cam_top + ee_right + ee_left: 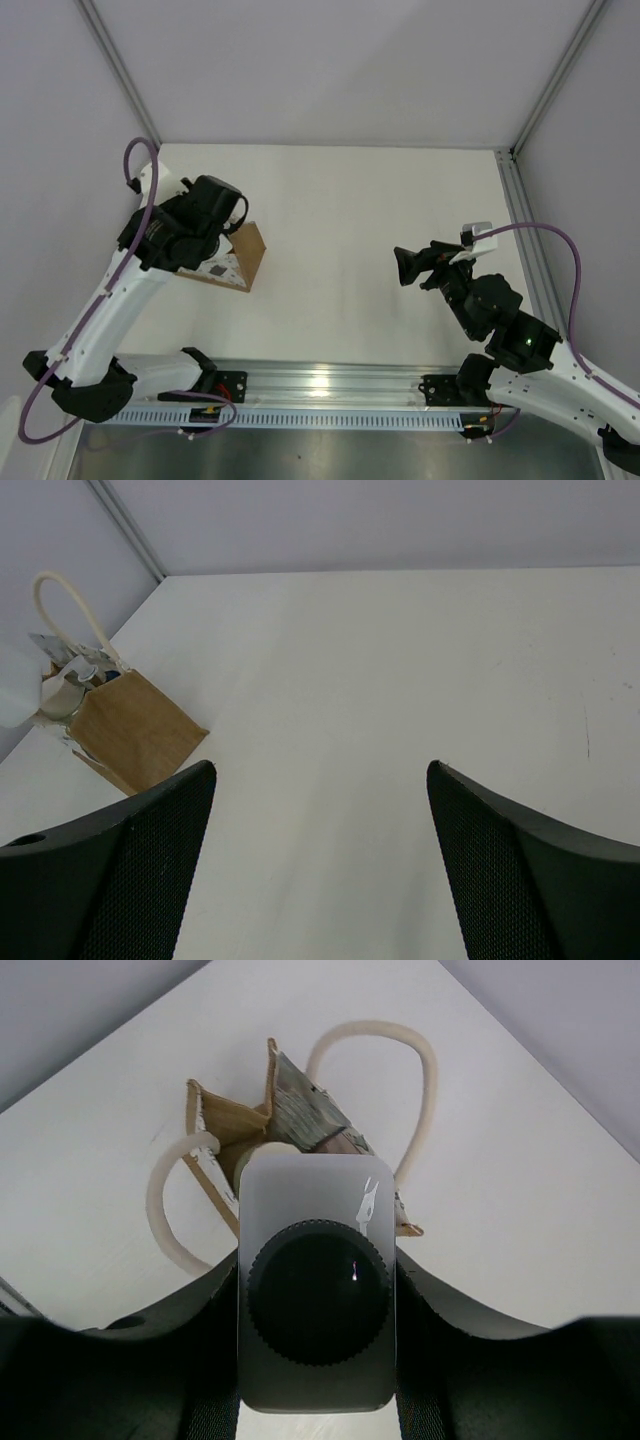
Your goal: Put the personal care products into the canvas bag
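My left gripper (317, 1282) is shut on a translucent white bottle with a dark cap (312, 1188), gripped by its sides, cap toward the wrist camera. The bottle hangs right over the open mouth of the canvas bag (236, 1126), whose cream rope handles (424, 1078) loop out to both sides. A cream cap (272, 1149) shows inside the bag beneath the bottle. From above, the left gripper (215, 215) covers the bag's (247, 253) top. The right gripper (408, 265) stands open and empty over bare table, far right of the bag (130, 730). A blue cap (110, 675) peeks from the bag.
White table (350, 200) enclosed by grey walls with metal corner posts (510, 152). A metal rail (330, 385) carrying the arm bases runs along the near edge. The bag stands close to the left wall.
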